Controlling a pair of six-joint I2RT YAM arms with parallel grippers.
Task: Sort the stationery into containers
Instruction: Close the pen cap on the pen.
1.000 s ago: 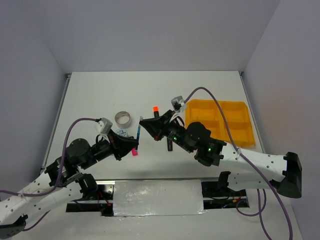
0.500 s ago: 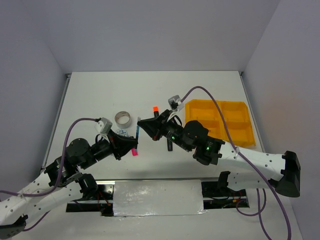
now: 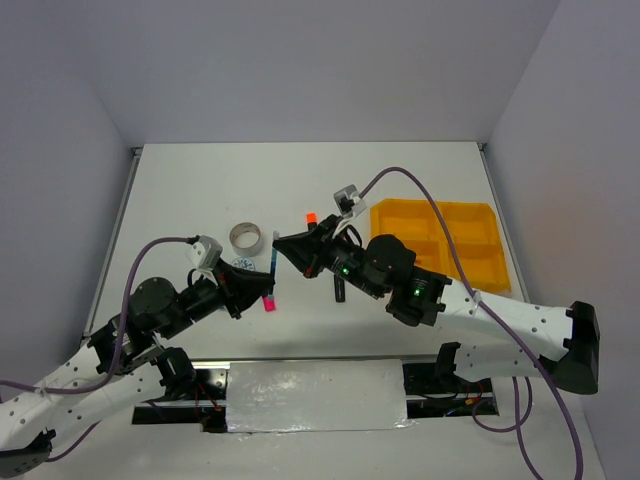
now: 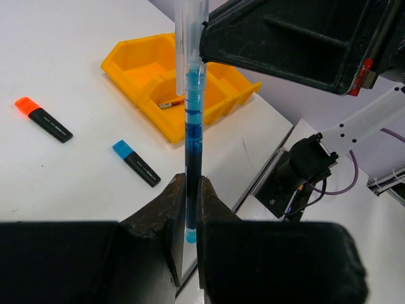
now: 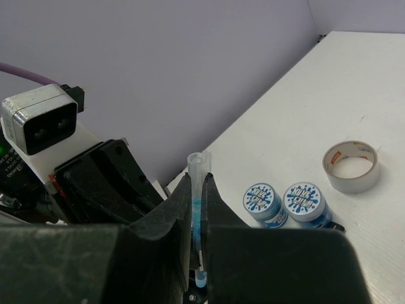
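— Our right arm has edged a little to the left and farther from us over the last second, and the right gripper (image 3: 280, 243) now sits at the far end of the blue pen (image 3: 274, 262). Our left arm has barely stirred.

— And the left gripper (image 3: 266, 286)?

— We have it clamped on the near end of the pen. In the left wrist view its fingers (image 4: 171, 206) press the barrel from both sides, and the pen stands up between them, off the table.

— Is the right one closed too?

— From the right wrist view we judge yes: its fingers (image 5: 178, 208) lie tight against the barrel. Both our grippers pinch the same pen, at different points along it.

— Then we read this as a handover in mid-air.

— We do. The tray (image 3: 470, 228) lies to the right, beside the right arm and well apart from the left gripper, so passing the pen across makes sense.

— What does the next move call for?

— We think the left jaws must let go before the right arm draws away, or we bend the pen between us.

— And the rest?

— The tape ring (image 3: 246, 237), the two tubs (image 5: 262, 201) and the orange highlighter (image 3: 311, 222) lie on the table outside the tray, so we have much sorting left.
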